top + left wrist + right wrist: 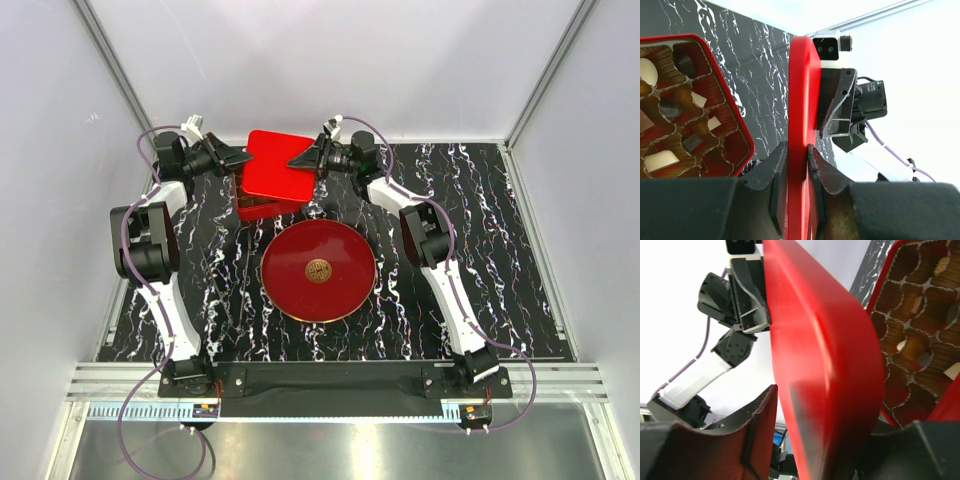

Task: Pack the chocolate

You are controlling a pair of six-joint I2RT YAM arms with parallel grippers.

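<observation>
Several chocolate pieces, cream-white [660, 160] and dark [685, 64], sit in the brown cups of the open red box [726, 89]; more chocolate [914, 347] shows in the right wrist view. From above, the red lid [280, 165] hangs over the box [262, 208] and hides the pieces. My left gripper [238, 157] is shut on the lid's [799, 100] left edge, both pads pressed to it. My right gripper [303, 158] straddles the lid's [825, 355] opposite edge; its one visible finger [762, 415] stands off with a gap.
A round red plate [345, 250] with a gold emblem [318, 270] lies in front of the box on the black marbled mat [470, 250]. White walls enclose the back and both sides.
</observation>
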